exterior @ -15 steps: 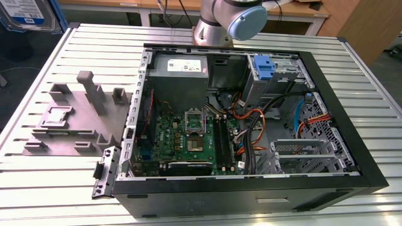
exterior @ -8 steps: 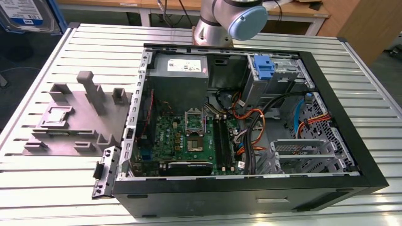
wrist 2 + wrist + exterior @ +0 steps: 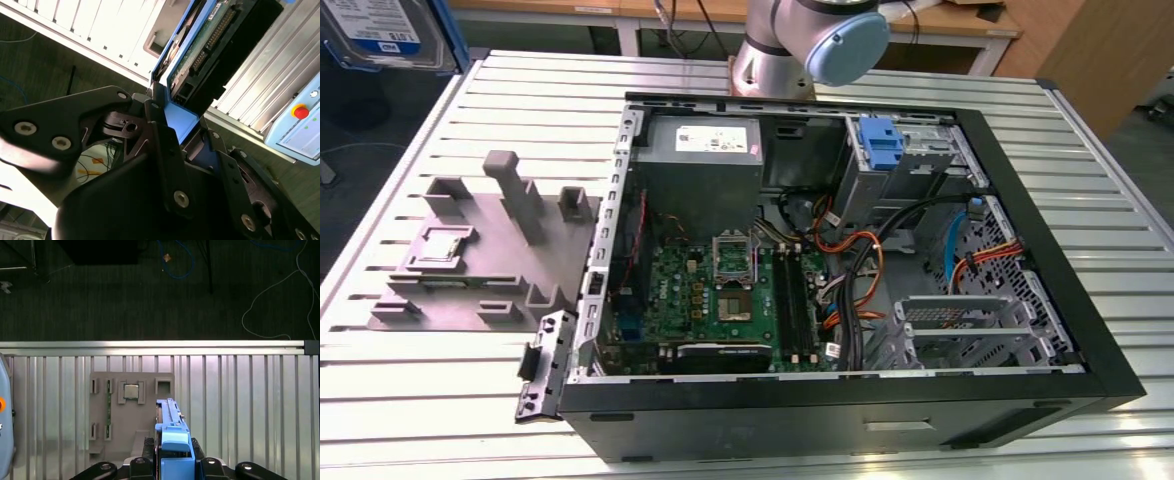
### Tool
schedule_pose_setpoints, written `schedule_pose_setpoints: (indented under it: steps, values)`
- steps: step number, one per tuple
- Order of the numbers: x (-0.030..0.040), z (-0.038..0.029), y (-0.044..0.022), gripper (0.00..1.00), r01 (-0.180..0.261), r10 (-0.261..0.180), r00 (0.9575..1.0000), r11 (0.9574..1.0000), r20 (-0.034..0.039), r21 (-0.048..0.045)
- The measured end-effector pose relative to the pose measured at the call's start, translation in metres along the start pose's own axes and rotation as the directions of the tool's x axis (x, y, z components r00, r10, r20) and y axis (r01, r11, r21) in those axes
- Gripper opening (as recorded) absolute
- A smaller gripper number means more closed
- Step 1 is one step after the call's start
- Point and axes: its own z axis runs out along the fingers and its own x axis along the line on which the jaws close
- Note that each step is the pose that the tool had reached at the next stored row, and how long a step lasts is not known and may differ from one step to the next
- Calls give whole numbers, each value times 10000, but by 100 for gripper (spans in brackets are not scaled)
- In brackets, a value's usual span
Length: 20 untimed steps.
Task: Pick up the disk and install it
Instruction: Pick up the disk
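Since the gripper (image 3: 172, 462) is clamped on the disk (image 3: 170, 427) at its blue carrier frame (image 3: 175, 445), with 1 finger (image 3: 162, 145) on each side, the drive hangs edge-on below the wrist, likely so it can slide into a bay. The disk is up in the air above the slatted table (image 3: 250, 405), near the grey fixture block (image 3: 125, 405) and well apart from the open PC case (image 3: 854, 250). The metal drive cage (image 3: 961, 322) sits empty, so I judge the install not yet done.
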Motion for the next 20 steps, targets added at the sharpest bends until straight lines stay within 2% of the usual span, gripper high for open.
schedule_pose_setpoints:
  steps: [20]
  values:
    - [-1,0,-37,37,0,0,10000,10000,0,1]
